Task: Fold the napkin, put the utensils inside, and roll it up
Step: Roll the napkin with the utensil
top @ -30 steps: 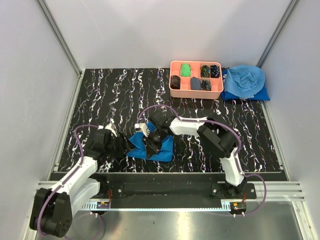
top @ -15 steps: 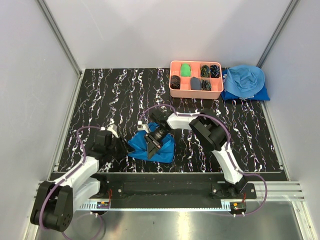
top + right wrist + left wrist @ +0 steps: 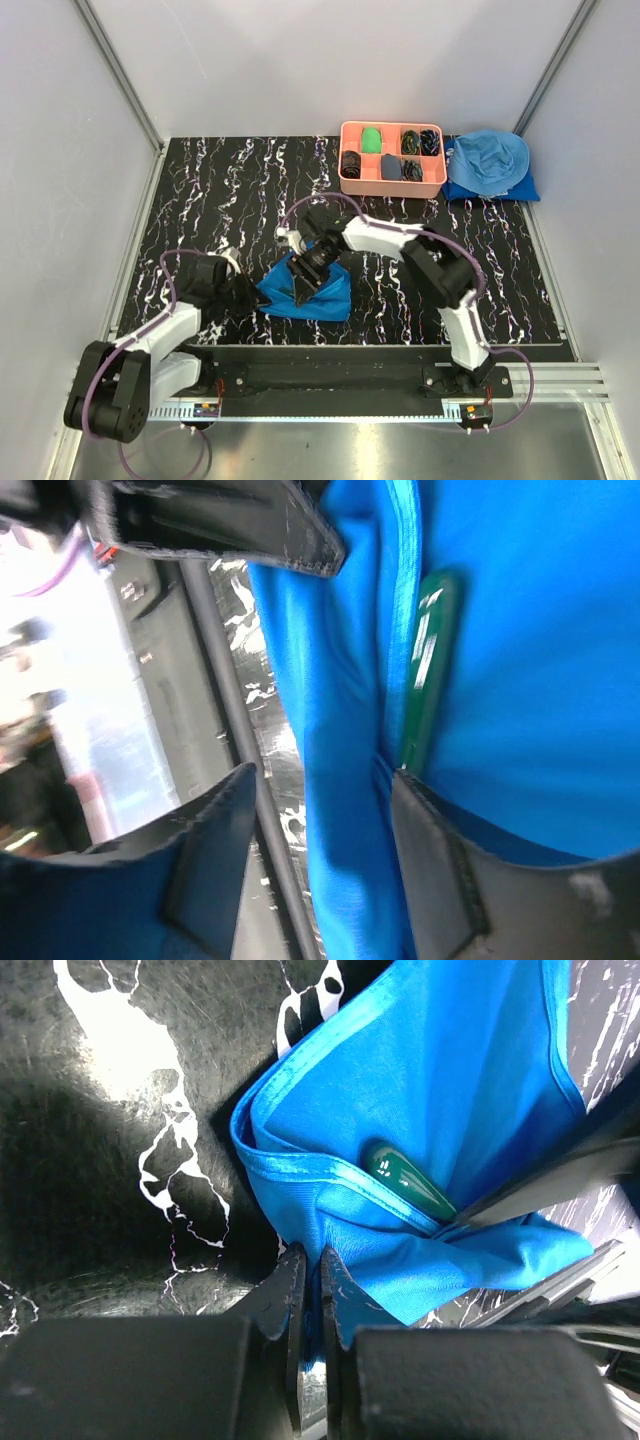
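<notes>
At the near edge of the desk [image 3: 220, 190], the left end effector [image 3: 250, 296] is laid low, just at the left border of the napkin [image 3: 335, 300]. In the left wrist cam. its fingers [image 3: 290, 1285] are seen pressed together w/ a thin hem of the royal-blue cloth pinched btw. them, i.e. it is closed on the napkin's edge. The napkin is found in the front-middle of the desk, bunched into a rough folded bundle, not flat. Of the utensils, only one green handle [image 3: 405, 1182] is seen, w/ its rounded end sticking out of a fold; the gold heads are hidden in the cloth.

A bit farther, the right end effector [image 3: 305, 283] is lowered onto the top of the bundle. In the right wrist cam. its fingers [image 3: 440, 870] are held apart, i.e. it is open. A ridge of cloth is standing btw. them, close against one finger, while a strip of desk is seen beside the other. The green handle is seen there too, lying along a seam just beyond the fingers.

At the far side, well apart from the napkin, a pink tray [image 3: 391, 190] w/ compartments is placed; a green item and several dark ones are held in it. Just right of it, a sky-blue cloth heap [image 3: 488, 160] is laid.
</notes>
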`<state>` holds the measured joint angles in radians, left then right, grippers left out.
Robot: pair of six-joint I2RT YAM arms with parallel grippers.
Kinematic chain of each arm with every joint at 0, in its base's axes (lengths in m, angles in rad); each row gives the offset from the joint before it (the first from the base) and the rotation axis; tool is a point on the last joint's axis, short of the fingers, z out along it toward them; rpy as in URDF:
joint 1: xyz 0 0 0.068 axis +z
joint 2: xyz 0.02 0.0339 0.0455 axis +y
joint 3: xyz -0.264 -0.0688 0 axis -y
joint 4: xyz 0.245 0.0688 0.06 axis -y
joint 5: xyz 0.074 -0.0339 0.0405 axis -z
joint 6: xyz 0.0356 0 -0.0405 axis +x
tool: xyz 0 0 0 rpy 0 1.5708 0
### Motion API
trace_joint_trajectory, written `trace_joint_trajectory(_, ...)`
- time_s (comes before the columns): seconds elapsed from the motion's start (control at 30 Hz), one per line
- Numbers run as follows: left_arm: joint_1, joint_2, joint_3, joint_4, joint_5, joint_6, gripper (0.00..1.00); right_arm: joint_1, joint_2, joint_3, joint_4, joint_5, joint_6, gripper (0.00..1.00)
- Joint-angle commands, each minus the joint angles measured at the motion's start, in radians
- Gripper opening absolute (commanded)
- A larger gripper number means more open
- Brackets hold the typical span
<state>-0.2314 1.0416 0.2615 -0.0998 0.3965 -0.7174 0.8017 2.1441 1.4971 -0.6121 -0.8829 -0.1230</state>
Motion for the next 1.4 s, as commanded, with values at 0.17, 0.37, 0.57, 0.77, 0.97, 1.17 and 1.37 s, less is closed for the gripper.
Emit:
trace_joint_trajectory(0.17, 0.0, 0.155, 0.16, -0.162, 0.036, 0.088, 0.0, 0.232, -0.446, -0.34, 0.436, 0.719, -0.095, 0.72)
trace_joint_trajectory(0.37, 0.003, 0.259, 0.228, -0.186, 0.079, 0.13, 0.0, 0.396, -0.472, -0.468, 0.571, 0.907, -0.159, 0.74)
trace_joint_trajectory(0.57, 0.001, 0.264, 0.228, -0.186, 0.077, 0.131, 0.0, 0.433, -0.4, -0.471, 0.664, 1.048, -0.204, 0.75)
trace_joint_trajectory(0.77, 0.003, 0.259, 0.228, -0.187, 0.079, 0.131, 0.0, 0.435, -0.369, -0.48, 0.703, 1.075, -0.253, 0.77)
trace_joint_trajectory(0.97, 0.001, 0.256, 0.223, -0.182, 0.062, 0.131, 0.0, 0.332, -0.36, -0.416, 0.655, 0.842, -0.081, 0.93)
trace_joint_trajectory(1.17, 0.0, 0.219, 0.216, -0.172, 0.025, 0.13, 0.0, 0.193, -0.322, -0.333, 0.586, 0.535, 0.062, 0.98)
trace_joint_trajectory(1.37, 0.001, 0.167, 0.185, -0.134, -0.004, 0.112, 0.0, 0.154, -0.244, -0.275, 0.506, 0.378, 0.091, 0.98)
